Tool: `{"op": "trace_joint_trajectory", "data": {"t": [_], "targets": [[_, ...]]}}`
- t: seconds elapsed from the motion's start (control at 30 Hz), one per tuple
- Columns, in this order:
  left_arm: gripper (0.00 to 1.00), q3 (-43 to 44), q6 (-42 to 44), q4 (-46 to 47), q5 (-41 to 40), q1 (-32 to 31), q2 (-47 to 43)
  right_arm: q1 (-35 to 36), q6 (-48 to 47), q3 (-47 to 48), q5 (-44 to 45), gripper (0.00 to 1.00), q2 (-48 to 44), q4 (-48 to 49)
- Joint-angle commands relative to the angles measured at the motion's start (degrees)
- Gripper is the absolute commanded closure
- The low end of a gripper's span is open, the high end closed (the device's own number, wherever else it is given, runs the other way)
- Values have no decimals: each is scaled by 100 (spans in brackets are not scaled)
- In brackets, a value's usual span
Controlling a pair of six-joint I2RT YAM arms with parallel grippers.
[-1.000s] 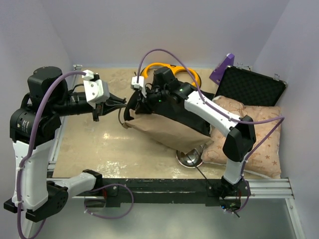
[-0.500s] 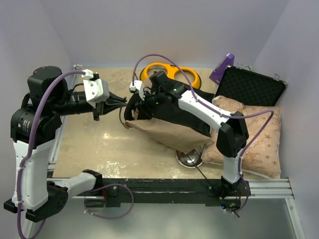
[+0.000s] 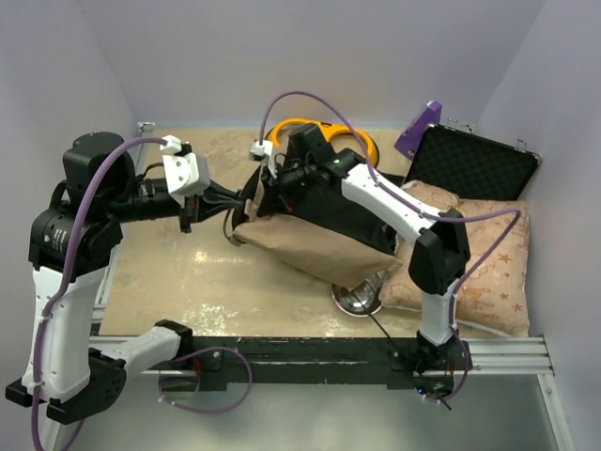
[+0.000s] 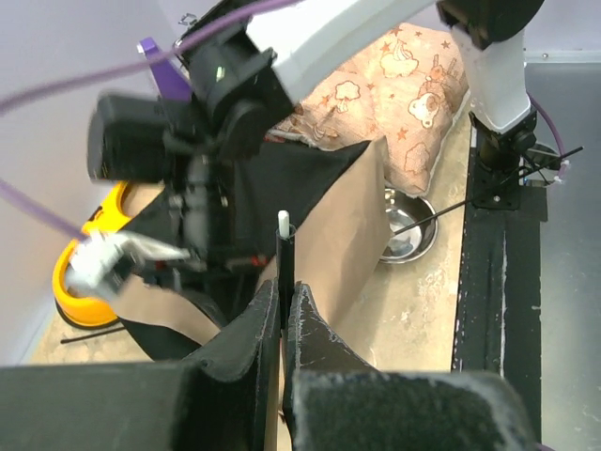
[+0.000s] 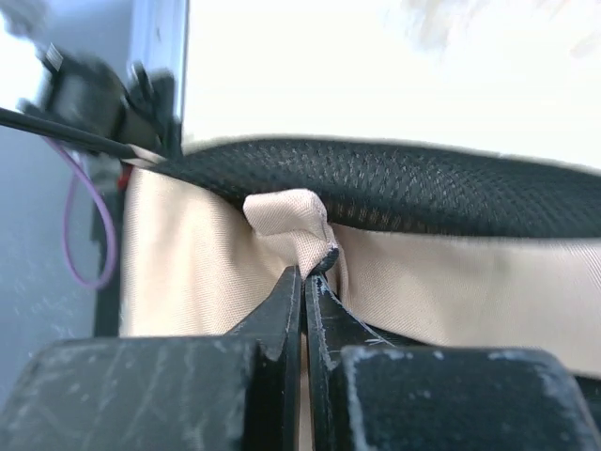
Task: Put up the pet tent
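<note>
Between right fingers (image 5: 280, 318), pet tent's (image 5: 451, 282) tan weave puckers.

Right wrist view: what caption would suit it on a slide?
Right gripper pinches a fold of tan fabric on the pet tent, just below its black mesh band.

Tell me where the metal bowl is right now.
In the top view the metal bowl sits right of centre near the front rail, between the lower corner of the pet tent and the star-patterned cushion.
</note>
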Motion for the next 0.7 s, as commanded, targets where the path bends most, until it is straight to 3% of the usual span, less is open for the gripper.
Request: {"op": "trace_joint_trajectory", "data": {"t": [0.0,0.4,0.67], "targets": [[100,-391,-286,135,-108,50,-9,-135,1195,-254,-654,100,-1168,1561],[100,-1630,-1156,759,207,252,-71,-153,3085,-1379,-918,100,-2285,3864],[100,-2018,-1166,645,392,604,87,-170,3578,-1705,-830,100,-2602,4420]]}}
